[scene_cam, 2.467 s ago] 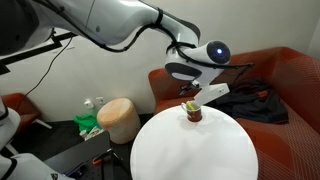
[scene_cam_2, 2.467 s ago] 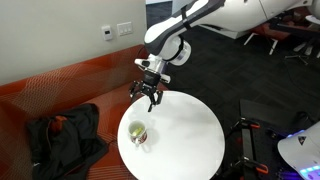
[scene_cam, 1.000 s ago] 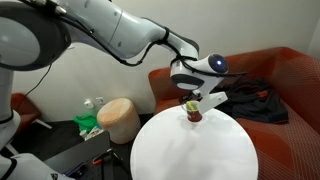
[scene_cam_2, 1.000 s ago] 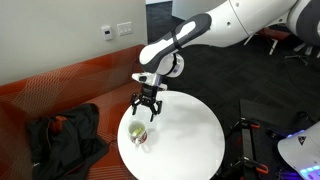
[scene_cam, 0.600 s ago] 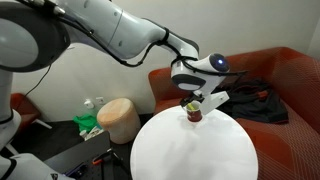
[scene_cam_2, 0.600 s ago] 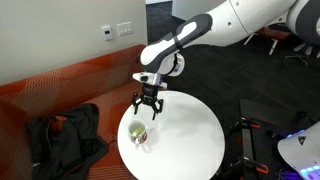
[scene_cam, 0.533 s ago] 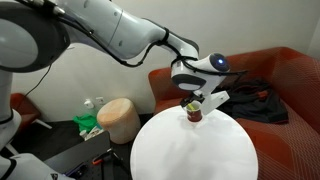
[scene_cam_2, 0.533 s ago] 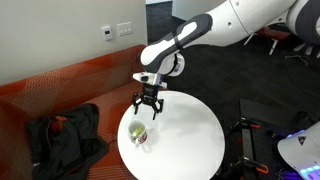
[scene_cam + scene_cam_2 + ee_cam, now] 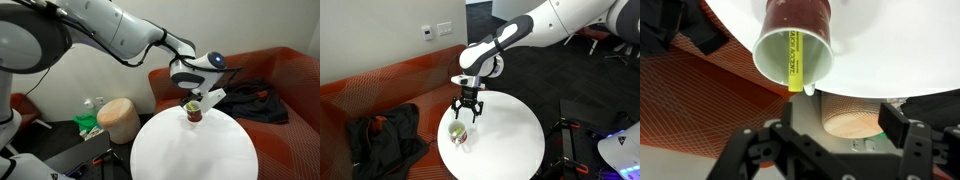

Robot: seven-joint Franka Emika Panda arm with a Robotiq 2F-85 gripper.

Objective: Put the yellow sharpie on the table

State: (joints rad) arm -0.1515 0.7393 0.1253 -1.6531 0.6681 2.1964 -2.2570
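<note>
The yellow sharpie (image 9: 794,60) stands inside the small red cup (image 9: 798,35) on the round white table (image 9: 195,150). Its tip sticks out past the cup's rim in the wrist view. In both exterior views the cup (image 9: 194,113) (image 9: 458,134) sits near the table's edge by the sofa, with a bit of yellow-green at its mouth. My gripper (image 9: 467,115) hovers just above the cup, fingers spread wide and empty. In the wrist view the open fingers (image 9: 830,135) frame the space below the cup.
A red-orange sofa (image 9: 285,85) with dark clothes (image 9: 382,135) on it stands behind the table. A tan cylindrical stool (image 9: 119,119) stands on the floor beside the table and shows in the wrist view (image 9: 852,115).
The gripper came down from above the table's edge to just over the cup. In the last half second it has barely moved.
</note>
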